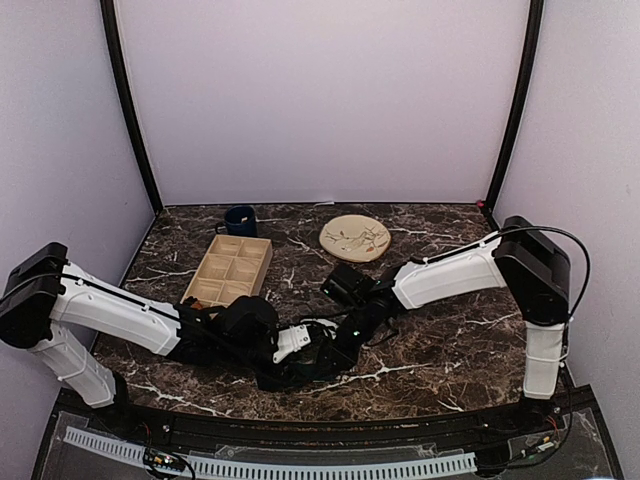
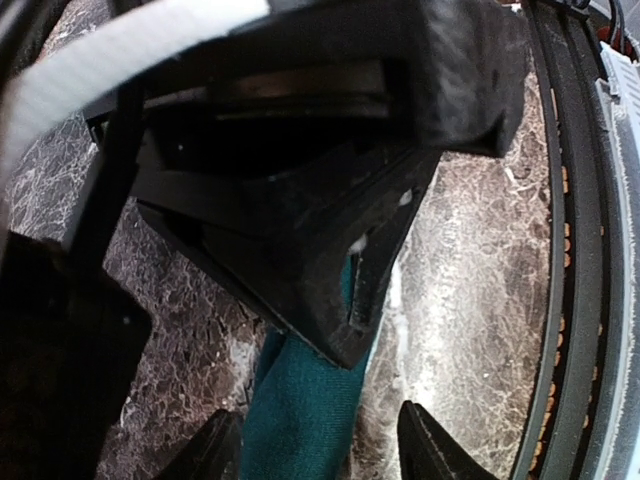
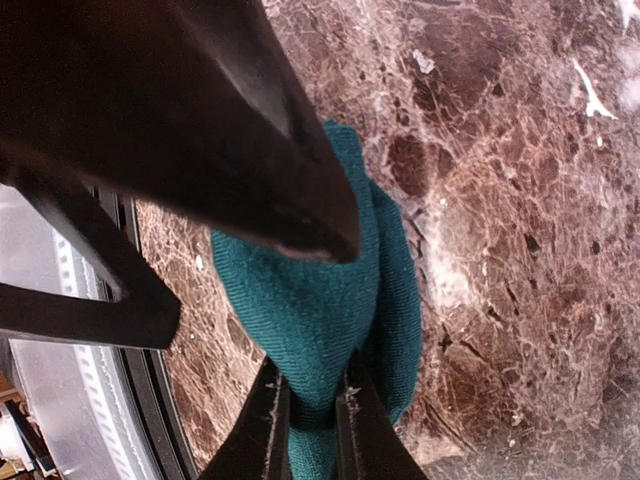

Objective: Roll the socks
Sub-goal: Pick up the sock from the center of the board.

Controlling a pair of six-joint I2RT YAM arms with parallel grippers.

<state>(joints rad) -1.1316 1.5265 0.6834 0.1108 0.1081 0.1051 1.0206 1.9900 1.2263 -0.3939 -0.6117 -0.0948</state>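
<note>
The teal-green socks (image 3: pixel 310 300) lie on the marble table near its front edge. My right gripper (image 3: pixel 312 432) is shut on one end of them, with fabric pinched between its fingers. My left gripper (image 2: pixel 322 452) is open, and the teal socks (image 2: pixel 300 410) lie between its spread fingertips (image 2: pixel 432 452). The right gripper's black body hangs right above them. In the top view both grippers meet at front centre, left (image 1: pixel 298 345) and right (image 1: pixel 345 335), and hide most of the teal socks. A dark shape shows just behind them; it is too small to tell what it is.
A wooden compartment tray (image 1: pixel 230 270) stands at the back left with a dark blue mug (image 1: pixel 240 220) behind it. A cream patterned plate (image 1: pixel 355 238) sits at back centre. The table's front rail (image 2: pixel 580 300) runs close by the grippers.
</note>
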